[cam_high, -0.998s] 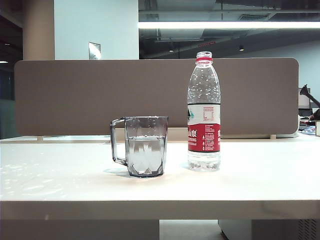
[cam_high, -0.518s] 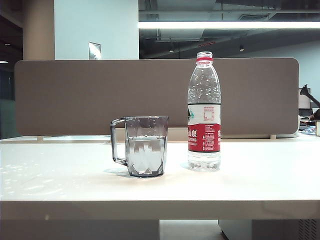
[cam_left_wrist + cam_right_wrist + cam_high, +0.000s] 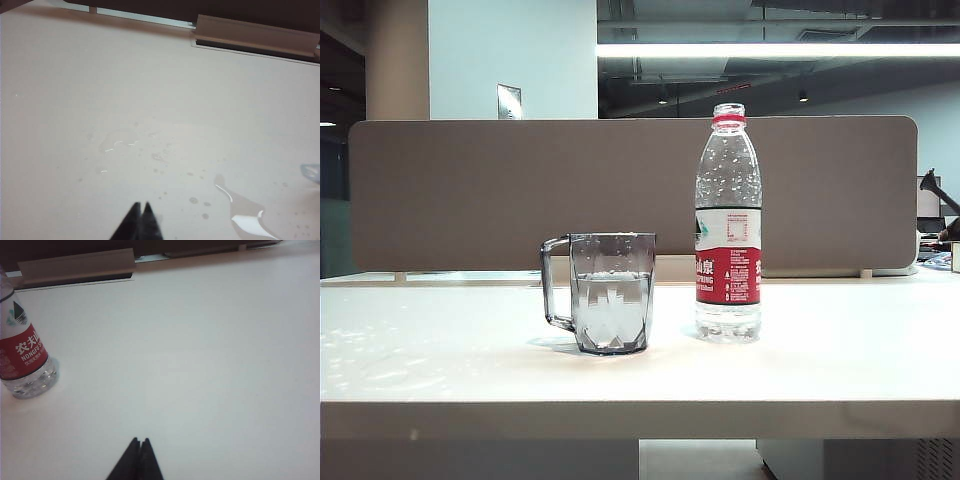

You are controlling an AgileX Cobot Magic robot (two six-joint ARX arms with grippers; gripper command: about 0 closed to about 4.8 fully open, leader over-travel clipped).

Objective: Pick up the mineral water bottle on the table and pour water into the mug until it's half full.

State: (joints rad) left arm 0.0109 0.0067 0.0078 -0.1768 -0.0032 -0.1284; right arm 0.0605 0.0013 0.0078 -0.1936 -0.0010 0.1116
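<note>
Both grippers, left point(image 3: 140, 209) and right point(image 3: 139, 444), hover pinched shut, holding nothing, over the white desk point(image 3: 840, 370). Smoky-grey faceted mug point(image 3: 604, 292) looks maybe half full, so leave the clear red-labelled bottle point(image 3: 727, 222) standing.

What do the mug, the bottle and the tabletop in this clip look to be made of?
Mug: transparent smoky-grey, faceted and glossy; glass or hard plastic, I cannot tell which.
Bottle: thin clear plastic, judging by its dimpled wall, with a red neck ring and a glossy printed label.
Table: smooth white top, probably laminate; spilled droplets bead on it in the left wrist view.
</note>
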